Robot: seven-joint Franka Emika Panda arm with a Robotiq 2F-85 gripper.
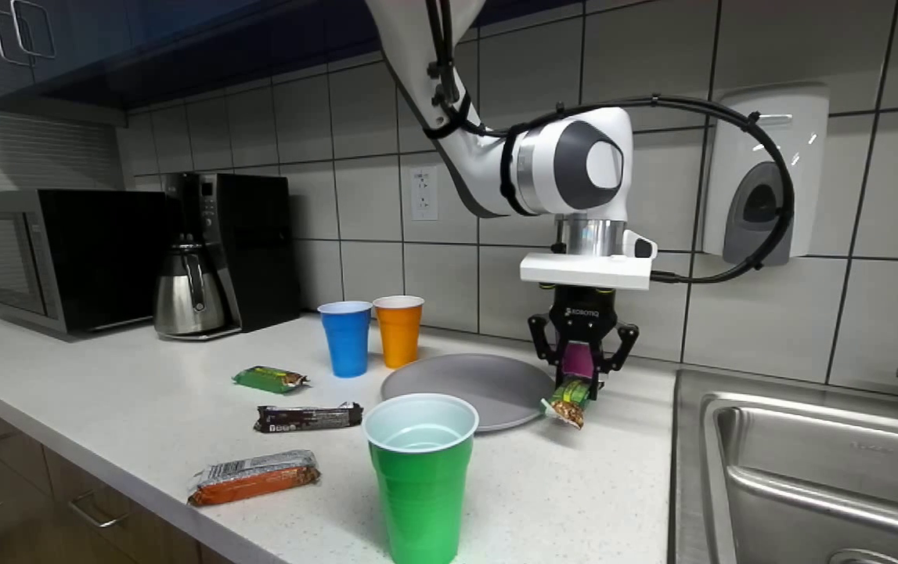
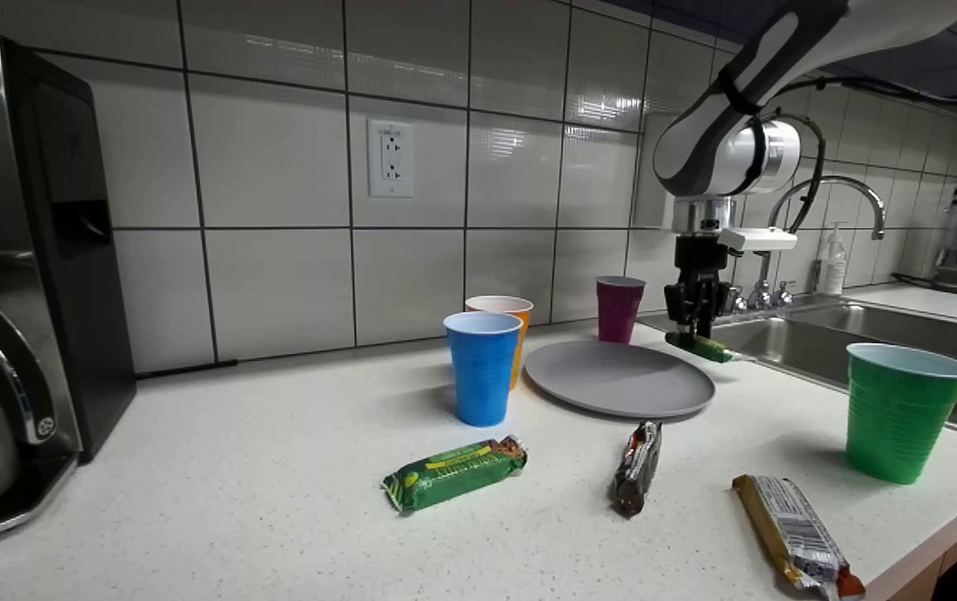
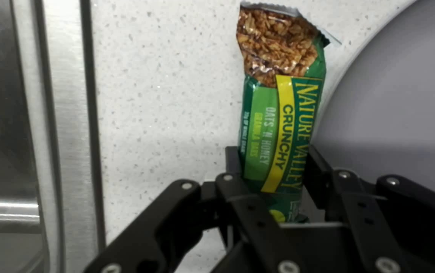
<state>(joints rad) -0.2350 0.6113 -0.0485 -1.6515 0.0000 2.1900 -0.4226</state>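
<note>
My gripper is shut on a green Nature Valley granola bar, with a finger pressed on each long side. The bar's oat-patterned end sticks out past the fingertips in the wrist view; its rear end sits between the finger linkages. In an exterior view the gripped bar tilts downward beside the right rim of the grey plate. I cannot tell whether it touches the counter. A purple cup stands behind the plate, partly hidden by the gripper in an exterior view.
Blue cup and orange cup stand left of the plate; a green cup is nearer the front. On the counter lie a second green bar, a dark bar and an orange-and-silver bar. The sink borders the right.
</note>
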